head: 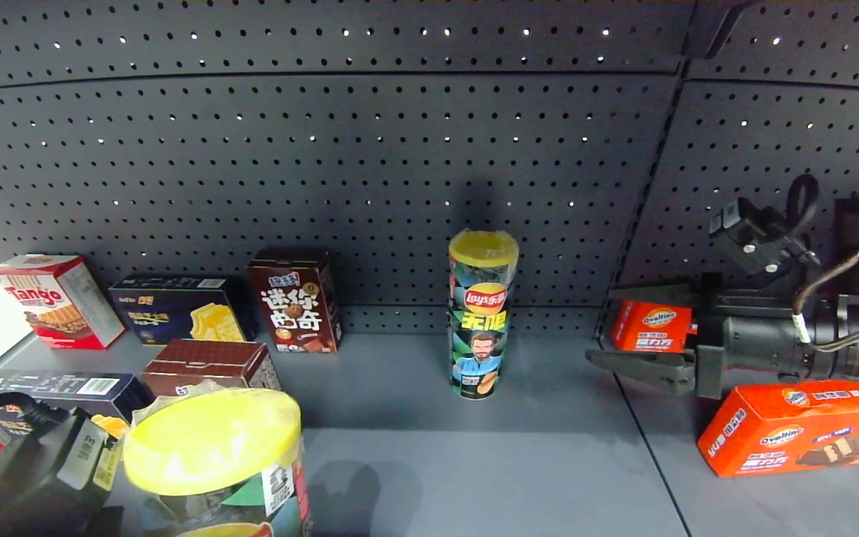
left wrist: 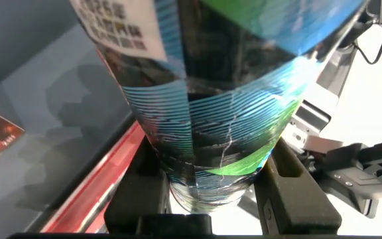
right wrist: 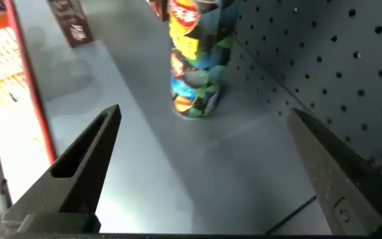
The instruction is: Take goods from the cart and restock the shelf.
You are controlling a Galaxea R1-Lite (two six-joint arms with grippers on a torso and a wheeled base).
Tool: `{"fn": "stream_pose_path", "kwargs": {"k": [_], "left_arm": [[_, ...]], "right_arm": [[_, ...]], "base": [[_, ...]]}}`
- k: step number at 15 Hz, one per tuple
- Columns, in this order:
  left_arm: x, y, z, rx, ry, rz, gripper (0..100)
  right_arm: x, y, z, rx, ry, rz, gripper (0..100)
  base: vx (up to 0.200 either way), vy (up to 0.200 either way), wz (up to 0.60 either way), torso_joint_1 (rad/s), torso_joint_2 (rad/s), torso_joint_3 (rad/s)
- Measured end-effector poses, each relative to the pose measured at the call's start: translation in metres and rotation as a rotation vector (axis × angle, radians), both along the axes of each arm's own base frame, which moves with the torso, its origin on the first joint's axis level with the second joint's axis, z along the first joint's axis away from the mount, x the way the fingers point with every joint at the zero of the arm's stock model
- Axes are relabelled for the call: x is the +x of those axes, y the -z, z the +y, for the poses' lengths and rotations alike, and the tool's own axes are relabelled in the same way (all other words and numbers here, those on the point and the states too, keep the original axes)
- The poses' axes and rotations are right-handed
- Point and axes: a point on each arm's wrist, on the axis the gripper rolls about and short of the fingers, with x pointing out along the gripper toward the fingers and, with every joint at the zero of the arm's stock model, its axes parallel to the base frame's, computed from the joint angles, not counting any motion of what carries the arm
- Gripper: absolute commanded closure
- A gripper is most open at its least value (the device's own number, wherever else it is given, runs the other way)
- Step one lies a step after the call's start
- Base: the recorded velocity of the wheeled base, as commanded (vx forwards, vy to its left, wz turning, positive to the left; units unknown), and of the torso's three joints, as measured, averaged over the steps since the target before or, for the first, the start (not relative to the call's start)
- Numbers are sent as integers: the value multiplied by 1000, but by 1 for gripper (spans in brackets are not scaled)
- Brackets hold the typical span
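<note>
On the grey metal shelf (head: 549, 462): tall yellow-lidded printed can (head: 482, 321) is standing upright.
Left tool (left wrist: 211, 182): is clamping a second yellow-lidded can (head: 213, 447).
Right tool (right wrist: 205, 113): is hanging spread apart beside orange cartons (head: 802, 429).

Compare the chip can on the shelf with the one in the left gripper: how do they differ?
The shelf can stands free and upright near the pegboard; the held can is clamped near its base between the jaws of the left gripper. The shelf can sits far back; the held can is at the front. Both have yellow lids and similar colourful wraps.
</note>
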Motion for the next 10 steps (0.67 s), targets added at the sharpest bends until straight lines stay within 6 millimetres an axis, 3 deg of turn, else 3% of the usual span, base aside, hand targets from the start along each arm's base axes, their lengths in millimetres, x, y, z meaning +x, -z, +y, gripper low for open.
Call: {"fn": "stream_pose_path", "kwargs": {"k": [5,10], "left_arm": [[-2,4,1,8,3,12,100],[-2,5,1,10,2,16,100]], "right_arm": [[35,0,17,9,-88,-16,0],[55,8,45,27,-215,9,0]], "base": [[0,0,0,0,0,0],[0,0,0,0,0,0]]}}
